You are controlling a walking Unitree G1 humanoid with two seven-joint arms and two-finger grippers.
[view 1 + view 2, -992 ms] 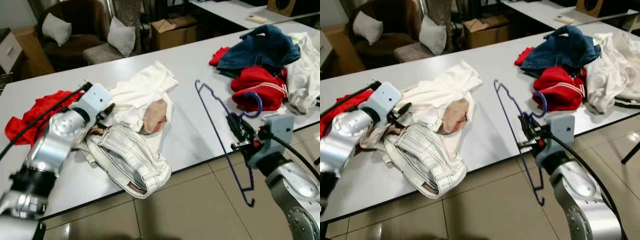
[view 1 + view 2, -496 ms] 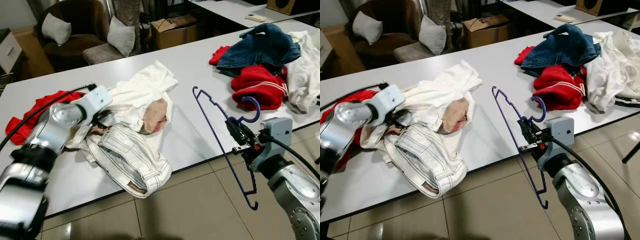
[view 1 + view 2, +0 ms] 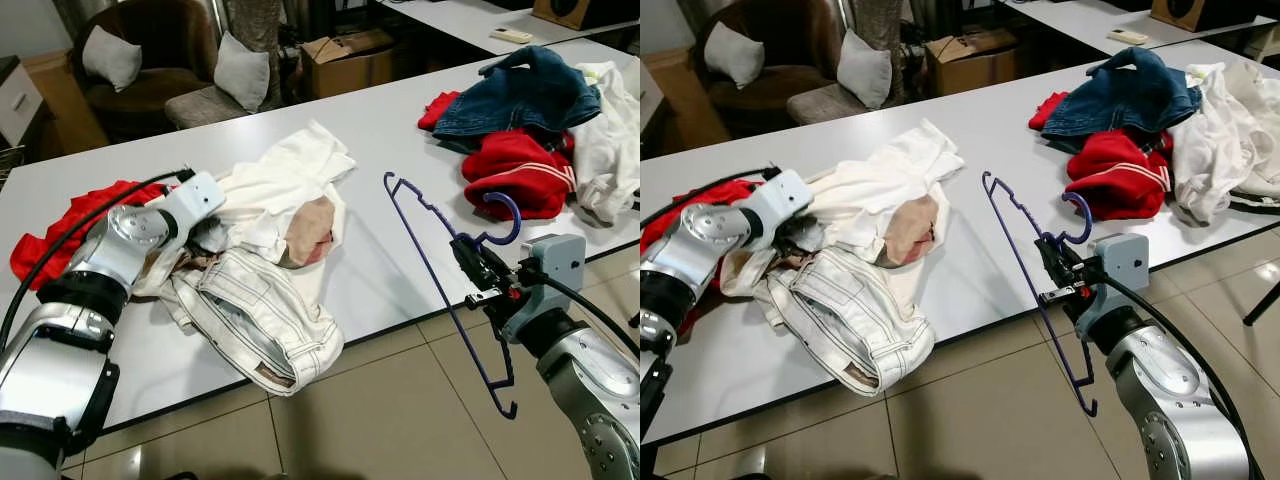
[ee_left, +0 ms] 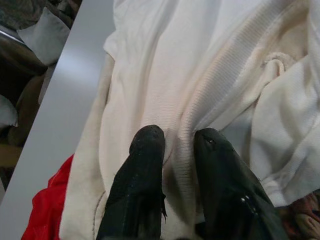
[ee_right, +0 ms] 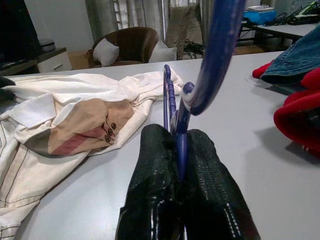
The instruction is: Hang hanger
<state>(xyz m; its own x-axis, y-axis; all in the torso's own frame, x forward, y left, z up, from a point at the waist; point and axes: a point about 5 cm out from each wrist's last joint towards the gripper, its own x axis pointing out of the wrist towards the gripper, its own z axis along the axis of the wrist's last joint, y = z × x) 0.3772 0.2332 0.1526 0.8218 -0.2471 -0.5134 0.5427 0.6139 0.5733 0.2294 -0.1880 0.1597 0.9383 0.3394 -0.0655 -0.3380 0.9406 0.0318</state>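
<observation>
A long white table [image 3: 400,130] runs across the frame from lower left to upper right, with tan floor tiles below it and a brown armchair [image 3: 150,60] with pale cushions in the upper left background beside a cardboard box [image 3: 345,60]. At the centre left of the table lies a heap of white clothes [image 3: 280,190], with cream jeans [image 3: 255,320] spilling toward the table's near edge and a red garment [image 3: 60,235] at the far left. In the upper right sits a second pile: a blue denim piece [image 3: 520,95], a red top [image 3: 515,170] and white fabric [image 3: 610,140]. The left gripper [image 4: 172,150] is pressed into the white clothes at centre left, its two black fingers a narrow gap apart with a fold of the knit cloth between them. The right gripper [image 5: 175,145] is at the lower right, over the table's near edge, its fingers clamped on the neck of the blue hanger [image 3: 440,270]. The hanger is held off the table, tilted, its hook curling up by the red top and its long wire frame slanting from mid-table down past the edge over the floor.
</observation>
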